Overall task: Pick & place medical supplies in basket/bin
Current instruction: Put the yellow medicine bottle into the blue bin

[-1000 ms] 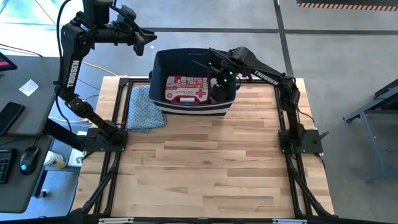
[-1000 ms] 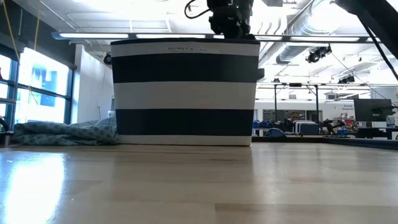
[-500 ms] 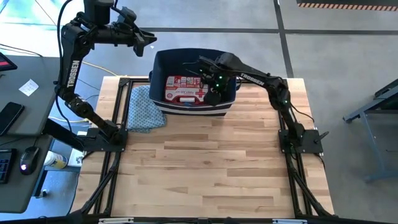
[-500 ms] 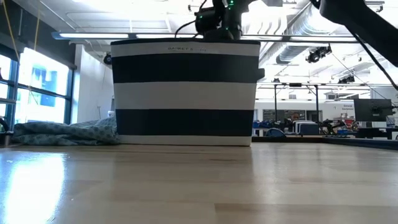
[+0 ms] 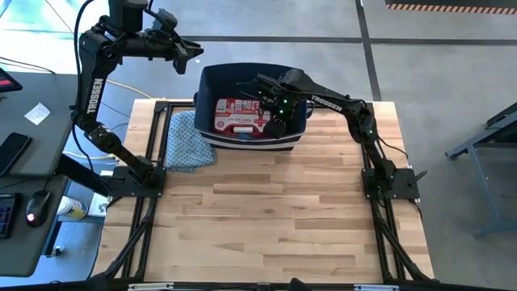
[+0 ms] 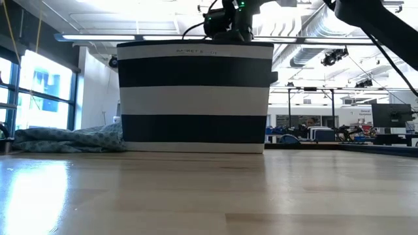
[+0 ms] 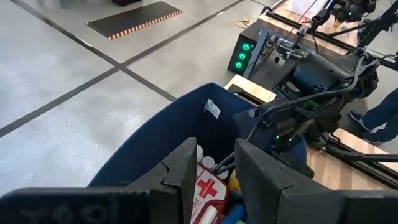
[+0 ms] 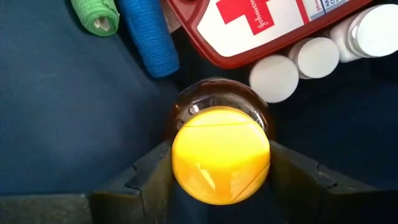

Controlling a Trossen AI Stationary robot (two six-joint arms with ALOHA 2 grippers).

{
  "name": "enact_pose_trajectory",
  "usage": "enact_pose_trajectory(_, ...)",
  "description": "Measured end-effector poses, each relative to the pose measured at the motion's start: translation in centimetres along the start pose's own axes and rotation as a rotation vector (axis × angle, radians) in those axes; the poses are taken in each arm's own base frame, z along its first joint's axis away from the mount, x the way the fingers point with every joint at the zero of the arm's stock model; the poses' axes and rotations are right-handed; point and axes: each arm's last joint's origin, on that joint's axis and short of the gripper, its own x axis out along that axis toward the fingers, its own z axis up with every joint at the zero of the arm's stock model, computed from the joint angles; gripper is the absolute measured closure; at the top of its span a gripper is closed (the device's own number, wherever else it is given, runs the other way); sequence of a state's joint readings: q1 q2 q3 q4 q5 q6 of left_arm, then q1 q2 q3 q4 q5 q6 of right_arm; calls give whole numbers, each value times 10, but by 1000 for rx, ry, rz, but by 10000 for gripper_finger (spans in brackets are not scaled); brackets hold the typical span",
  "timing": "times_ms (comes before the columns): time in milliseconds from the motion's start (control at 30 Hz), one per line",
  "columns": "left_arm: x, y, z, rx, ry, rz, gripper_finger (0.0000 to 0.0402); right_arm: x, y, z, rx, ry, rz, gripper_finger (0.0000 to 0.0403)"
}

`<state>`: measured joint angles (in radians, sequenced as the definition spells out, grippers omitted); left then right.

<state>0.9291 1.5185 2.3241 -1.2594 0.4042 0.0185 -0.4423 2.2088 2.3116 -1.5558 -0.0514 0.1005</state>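
Yellow-capped amber bottle (image 8: 220, 152) upright inside the navy bin (image 5: 212, 81), clamped at the cap between the right gripper (image 8: 219, 169) fingers (image 8: 148, 177). Red first-aid kit (image 8: 261, 25) at its twelve o'clock, white bottle caps (image 8: 273, 78) at one o'clock, blue roll (image 8: 148, 37) and green roll (image 8: 95, 14) at eleven. Bin standing at the table (image 5: 275, 210) far edge, patterned cloth (image 5: 184, 139) at its nine o'clock. Left gripper (image 5: 190, 53) raised beyond the bin's far left corner, fingers (image 7: 186, 171) parted on nothing.
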Motion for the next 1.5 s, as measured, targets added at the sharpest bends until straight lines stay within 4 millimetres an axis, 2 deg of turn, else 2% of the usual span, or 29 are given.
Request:
enact_pose_trajectory(633, 0, 0, 0, 30, -1, 1, 257, -8, -2, -5, 87, -8, -43, 184)
enact_pose_trajectory(1167, 0, 0, -3, 22, 24, 1, 257, -6, 8, -5, 324, -3, -8, 183)
enact_pose_trajectory(1500, 0, 0, -2, 45, 22, 1, 257, -6, 7, -5, 305, 2, 2, 182)
